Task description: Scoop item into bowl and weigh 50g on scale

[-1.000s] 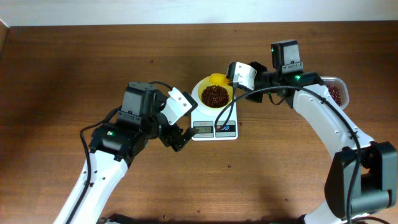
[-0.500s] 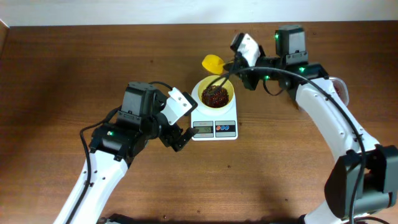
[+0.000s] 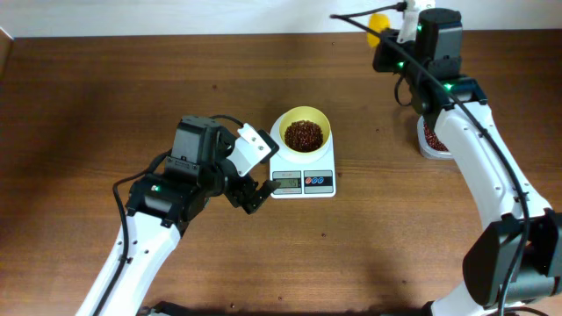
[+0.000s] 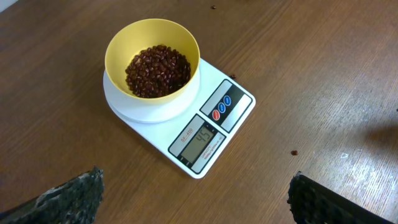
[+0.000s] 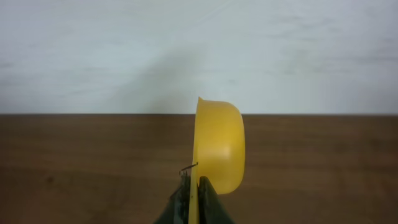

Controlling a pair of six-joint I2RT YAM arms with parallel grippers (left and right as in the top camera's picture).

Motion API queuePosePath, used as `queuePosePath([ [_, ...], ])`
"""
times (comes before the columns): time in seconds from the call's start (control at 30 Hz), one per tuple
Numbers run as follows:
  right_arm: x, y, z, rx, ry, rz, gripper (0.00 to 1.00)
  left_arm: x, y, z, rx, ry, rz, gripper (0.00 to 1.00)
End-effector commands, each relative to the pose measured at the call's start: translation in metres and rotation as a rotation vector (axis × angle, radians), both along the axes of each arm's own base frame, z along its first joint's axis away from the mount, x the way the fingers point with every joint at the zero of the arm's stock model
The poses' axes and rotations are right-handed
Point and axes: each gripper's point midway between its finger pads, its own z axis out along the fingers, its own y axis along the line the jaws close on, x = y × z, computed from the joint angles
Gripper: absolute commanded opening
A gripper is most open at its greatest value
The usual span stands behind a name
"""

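The pale yellow bowl (image 3: 303, 125) stands on the white scale (image 3: 303, 183) and holds a heap of red-brown beans (image 3: 304, 134). In the left wrist view the bowl (image 4: 118, 46), its beans (image 4: 158, 70) and the scale (image 4: 233, 121) show clearly, and the display is lit. My left gripper (image 3: 248, 195) is open and empty, just left of the scale's front; its fingers frame the bottom of its own view (image 4: 199, 208). My right gripper (image 3: 395, 25) is shut on the handle of a yellow scoop (image 3: 378, 24), raised at the far right. The scoop (image 5: 219, 146) is turned on its side.
A clear tub (image 3: 432, 140) with more beans stands right of the scale, partly hidden under my right arm. Stray beans (image 4: 293, 152) lie on the wooden table near the scale. A white wall (image 5: 199, 50) runs behind the table's far edge.
My right gripper has lifted the scoop away from the bowl and carried it up and to the right, towards the far edge. The left arm has not moved.
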Motion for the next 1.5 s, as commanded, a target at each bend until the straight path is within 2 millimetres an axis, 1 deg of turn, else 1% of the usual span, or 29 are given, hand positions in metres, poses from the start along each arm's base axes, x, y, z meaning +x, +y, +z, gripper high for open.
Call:
queuePosePath([
  [0.0, -0.005, -0.034, 0.02, 0.018, -0.014, -0.149, 0.04, -0.002, 0.0, 0.002, -0.007, -0.01, -0.014, 0.99],
  [0.03, -0.01, -0.048, 0.019, 0.046, 0.012, -0.19, 0.04, -0.002, 0.0, 0.002, -0.006, -0.009, -0.014, 0.99],
  [0.07, -0.014, -0.056, 0.017, 0.068, 0.033, -0.22, 0.04, -0.002, 0.0, 0.002, -0.006, -0.009, -0.014, 0.99],
  [0.13, -0.029, -0.081, 0.007, 0.109, 0.115, -0.297, 0.04, -0.002, 0.0, 0.002, -0.006, -0.009, -0.014, 0.99],
  [0.27, -0.065, -0.114, -0.009, 0.088, 0.255, -0.366, 0.04, -0.002, 0.0, 0.002, -0.006, -0.009, -0.014, 0.99],
  [0.33, -0.082, -0.125, -0.018, 0.042, 0.326, -0.363, 0.04, -0.002, 0.0, 0.002, -0.007, -0.01, -0.014, 0.99],
  [0.37, -0.094, -0.132, -0.028, 0.01, 0.384, -0.359, 0.04, -0.002, 0.0, 0.002, -0.006, -0.009, -0.014, 0.99],
  [0.43, -0.111, -0.141, -0.044, -0.04, 0.473, -0.341, 0.04, -0.002, 0.0, 0.002, -0.007, -0.01, -0.014, 0.99],
  [0.47, -0.115, -0.142, -0.047, -0.053, 0.493, -0.337, 0.04, -0.002, 0.0, 0.002, -0.006, -0.009, -0.014, 0.99],
  [0.53, -0.123, -0.148, -0.06, -0.089, 0.557, -0.348, 0.04, -0.002, 0.0, 0.002, -0.006, -0.009, -0.014, 0.99],
  [0.6, -0.125, -0.154, -0.074, -0.122, 0.599, -0.368, 0.04, -0.002, 0.0, 0.002, -0.006, -0.009, -0.014, 0.99],
  [0.63, -0.124, -0.154, -0.08, -0.132, 0.614, -0.357, 0.04, -0.002, 0.0, 0.002, -0.006, -0.009, -0.014, 0.99],
  [0.7, -0.12, -0.154, -0.105, -0.14, 0.676, -0.346, 0.04, -0.002, 0.0, 0.002, -0.006, -0.009, -0.014, 0.99],
  [0.77, -0.118, -0.155, -0.12, -0.142, 0.713, -0.343, 0.04, -0.002, 0.0, 0.002, -0.007, -0.01, -0.014, 0.99],
  [0.83, -0.118, -0.155, -0.128, -0.143, 0.734, -0.34, 0.04, -0.002, 0.0, 0.002, -0.006, -0.009, -0.014, 0.99],
  [0.97, -0.121, -0.154, -0.132, -0.149, 0.752, -0.333, 0.04, -0.002, 0.0, 0.002, -0.006, -0.009, -0.014, 0.99],
  [1.07, -0.124, -0.153, -0.144, -0.193, 0.79, -0.266, 0.04, -0.002, 0.0, 0.002, -0.006, -0.009, -0.014, 0.99],
  [1.13, -0.121, -0.153, -0.148, -0.193, 0.793, -0.262, 0.04, -0.002, 0.0, 0.002, -0.006, -0.009, -0.014, 0.99],
  [1.2, -0.117, -0.143, -0.148, -0.148, 0.779, -0.227, 0.04, -0.002, 0.0, 0.002, -0.006, -0.009, -0.014, 0.99],
  [1.3, -0.107, -0.139, -0.145, -0.117, 0.737, -0.208, 0.04, -0.002, 0.0, 0.002, -0.006, -0.009, -0.014, 0.99],
  [1.37, -0.106, -0.132, -0.144, -0.039, 0.733, -0.173, 0.04, -0.002, 0.0, 0.002, -0.006, -0.009, -0.014, 0.99],
  [1.47, -0.106, -0.135, -0.142, 0.056, 0.724, -0.149, 0.04, -0.002, 0.0, 0.002, -0.006, -0.009, -0.014, 0.99],
])
